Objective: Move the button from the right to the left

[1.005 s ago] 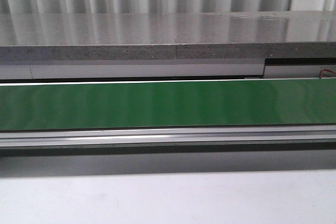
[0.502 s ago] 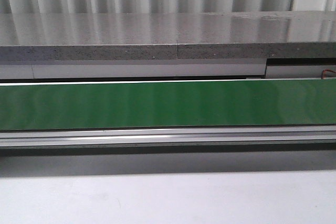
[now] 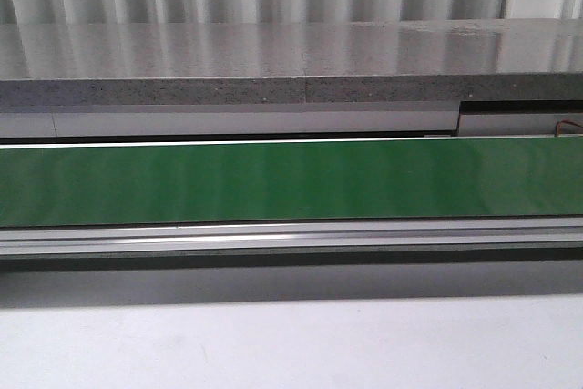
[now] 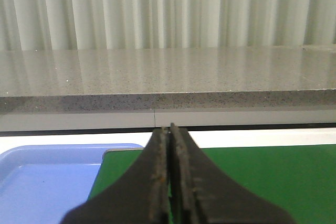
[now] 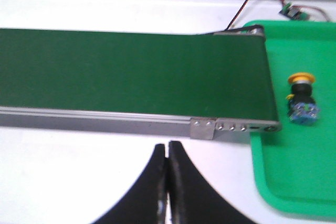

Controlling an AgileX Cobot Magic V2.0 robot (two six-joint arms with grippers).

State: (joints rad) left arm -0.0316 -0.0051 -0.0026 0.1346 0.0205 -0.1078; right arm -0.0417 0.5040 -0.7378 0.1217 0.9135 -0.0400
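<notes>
The button (image 5: 302,100), a small blue piece with a black middle and an orange-yellow cap, stands on a green tray (image 5: 304,182) beside the end of the green conveyor belt (image 5: 131,74). My right gripper (image 5: 168,145) is shut and empty over the white table, short of the belt and well to the side of the button. In the left wrist view my left gripper (image 4: 169,128) is shut with nothing in it, above the other end of the belt (image 4: 262,174). Neither gripper nor the button shows in the front view.
A blue tray (image 4: 47,182) lies off the belt's end in the left wrist view. The belt (image 3: 291,179) runs across the front view with an aluminium rail (image 3: 291,236) along its near side. A grey stone shelf (image 3: 291,66) stands behind. Wires (image 5: 252,3) run near the green tray.
</notes>
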